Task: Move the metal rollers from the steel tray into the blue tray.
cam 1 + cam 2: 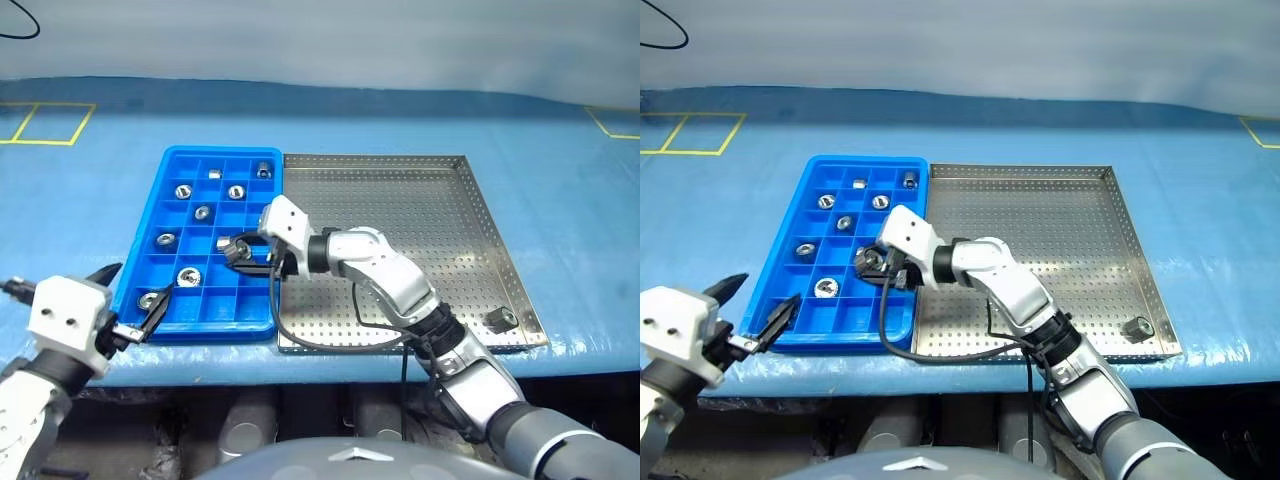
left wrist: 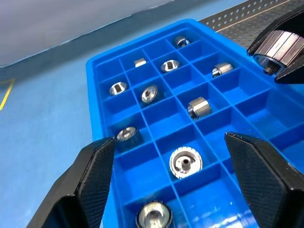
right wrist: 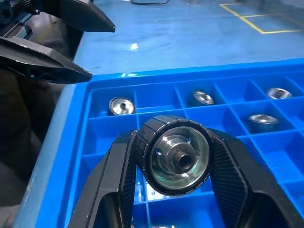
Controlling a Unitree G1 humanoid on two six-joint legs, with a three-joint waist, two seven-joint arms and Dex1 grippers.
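Right gripper (image 1: 237,250), centre of frame, is clamped on one metal roller (image 3: 178,154), held over the blue tray's (image 1: 150,240) right-hand compartments. Left gripper (image 1: 140,295), lower left, fingers spread wide w/ nothing between them, sits at the tray's near-left corner. Other rollers (image 1: 184,191) lie in separate compartments. One dark part (image 1: 500,319) rests in the steel tray's (image 1: 440,190) lower-right corner. Both trays sit side by side, touching, on the blue tabletop (image 1: 560,200).

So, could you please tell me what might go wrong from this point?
1. The right end effector holds a roller over the blue tray; many compartments hold rollers already, so it might land on one.
2. The open left end effector hangs at the tray's near corner and could be struck.
3. One piece remains in the steel tray.
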